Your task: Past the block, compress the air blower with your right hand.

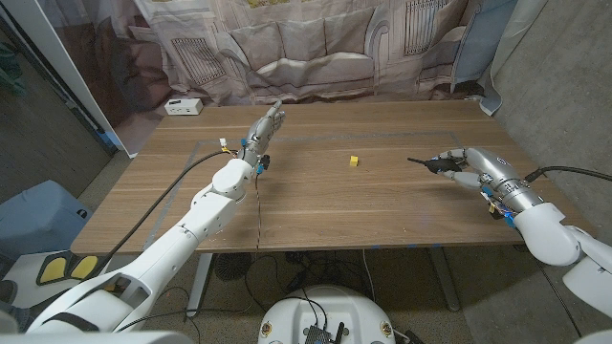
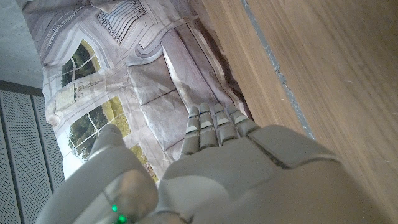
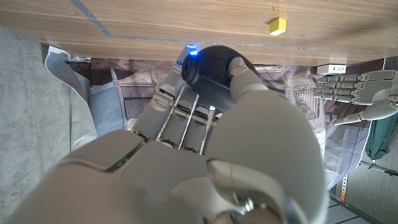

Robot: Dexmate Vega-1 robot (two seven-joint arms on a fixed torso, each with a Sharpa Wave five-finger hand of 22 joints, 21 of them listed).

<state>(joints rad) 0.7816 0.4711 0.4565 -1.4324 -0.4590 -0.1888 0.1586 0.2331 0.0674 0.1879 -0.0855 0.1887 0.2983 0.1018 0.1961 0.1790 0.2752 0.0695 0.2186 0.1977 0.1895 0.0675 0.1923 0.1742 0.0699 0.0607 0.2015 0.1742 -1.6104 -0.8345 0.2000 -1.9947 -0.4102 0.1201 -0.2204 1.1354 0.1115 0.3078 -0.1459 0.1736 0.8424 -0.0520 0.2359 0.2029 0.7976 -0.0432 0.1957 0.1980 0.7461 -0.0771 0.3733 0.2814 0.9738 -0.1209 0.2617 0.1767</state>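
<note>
My right hand [image 1: 467, 168] wraps the air blower [image 1: 432, 163], thumb and fingers [image 3: 186, 112] curled round its black bulb, on the far side of the small yellow block [image 1: 354, 161] from my left hand [image 1: 265, 127]. The nozzle points back toward the block, well apart from it. My left hand stands with fingers straight and together, holding nothing, well beyond the block from the blower.

The bulb looks like smooth, rounded rubber, soft enough to give. The risk, as I judge it, is that a squeeze rolls it out from under my thumb, or tips the thin nozzle into the wooden table [image 1: 382, 205]. The block is a tiny hard-edged cube; a puff aimed at it could slide it over the smooth grained boards.
</note>
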